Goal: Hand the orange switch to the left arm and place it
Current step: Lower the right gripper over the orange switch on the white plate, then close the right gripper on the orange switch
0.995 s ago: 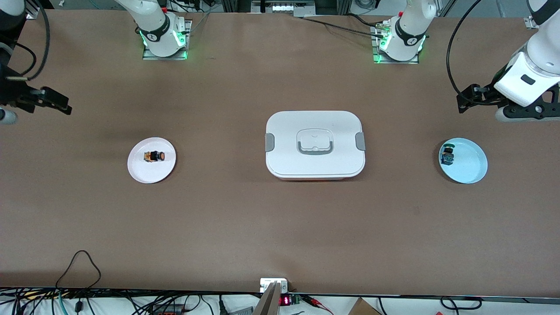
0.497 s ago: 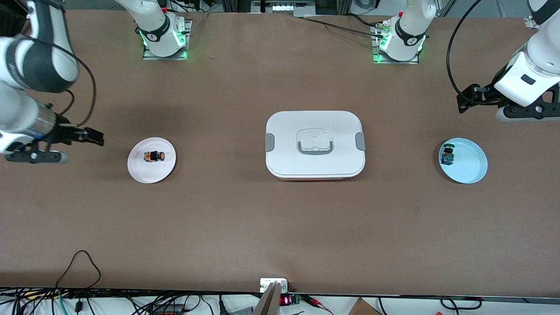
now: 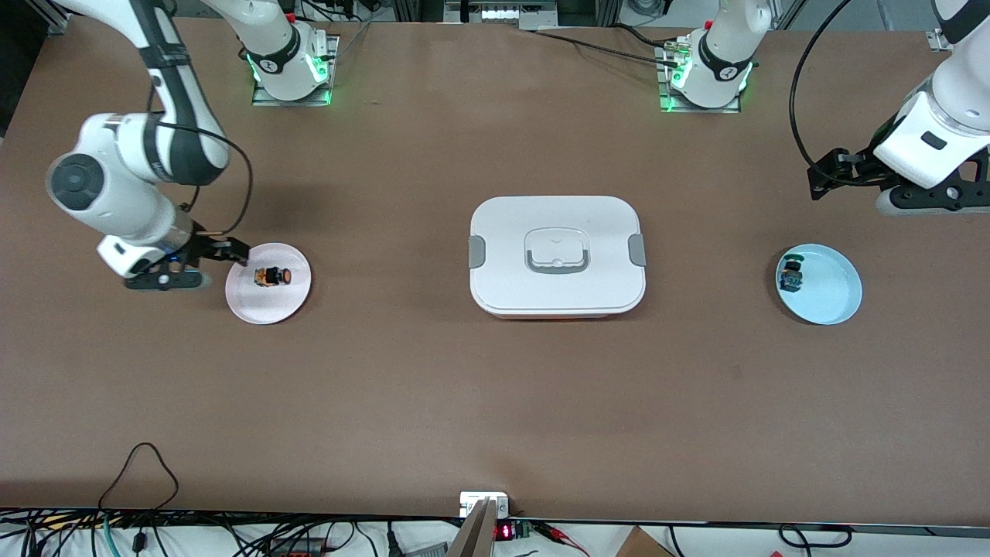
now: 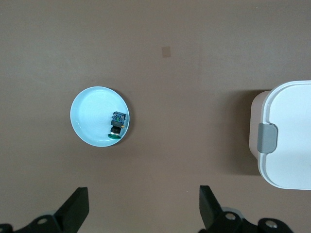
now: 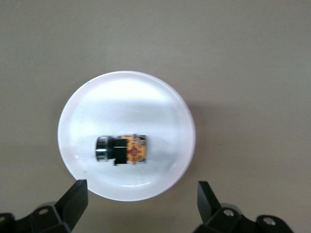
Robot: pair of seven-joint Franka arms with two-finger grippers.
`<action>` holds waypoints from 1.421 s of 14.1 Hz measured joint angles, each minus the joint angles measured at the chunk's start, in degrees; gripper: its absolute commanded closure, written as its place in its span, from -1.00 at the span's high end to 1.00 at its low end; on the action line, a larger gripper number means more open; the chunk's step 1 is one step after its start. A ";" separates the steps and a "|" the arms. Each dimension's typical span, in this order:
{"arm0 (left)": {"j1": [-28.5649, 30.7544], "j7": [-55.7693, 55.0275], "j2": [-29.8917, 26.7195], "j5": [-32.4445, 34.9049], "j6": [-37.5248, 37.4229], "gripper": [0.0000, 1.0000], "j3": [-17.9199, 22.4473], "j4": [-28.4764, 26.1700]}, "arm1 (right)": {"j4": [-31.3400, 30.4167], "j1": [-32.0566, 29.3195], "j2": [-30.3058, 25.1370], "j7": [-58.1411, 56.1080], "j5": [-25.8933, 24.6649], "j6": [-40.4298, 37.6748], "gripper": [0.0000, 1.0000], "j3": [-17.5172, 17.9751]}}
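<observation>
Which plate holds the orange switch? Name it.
The white plate toward the right arm's end, carrying the orange switch. The light blue plate holds a green-and-blue switch instead.

Brown table, tangled cables along its near edge

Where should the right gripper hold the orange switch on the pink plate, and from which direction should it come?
Probably from straight above. The orange switch lies on its side on the pink plate, a short cylinder, so its black middle is the likeliest grip, the fingers closing across its width. The right gripper is open over the plate's edge toward the right arm's end of the table.
</observation>
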 measured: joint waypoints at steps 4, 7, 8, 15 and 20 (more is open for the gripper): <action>0.00 0.00 0.00 0.00 0.00 1.00 0.00 0.01 | -0.21 1.62 4.21 0.47 0.00 5.38 1.00 0.01; 0.00 0.00 0.00 0.00 -0.01 1.00 0.00 0.01 | -0.19 1.56 6.29 0.47 0.24 7.36 1.00 -0.24; 0.00 0.00 0.00 0.00 -0.01 1.00 0.00 0.01 | -0.19 1.51 6.62 0.47 0.97 7.47 1.00 -0.28; 0.00 0.00 0.00 0.00 -0.01 1.00 0.00 0.01 | -0.17 1.51 9.37 0.47 2.95 10.38 1.00 -0.31; 0.00 0.00 0.00 0.00 -0.01 1.00 0.00 0.01 | -0.17 1.56 11.27 0.47 2.97 11.13 1.00 -0.17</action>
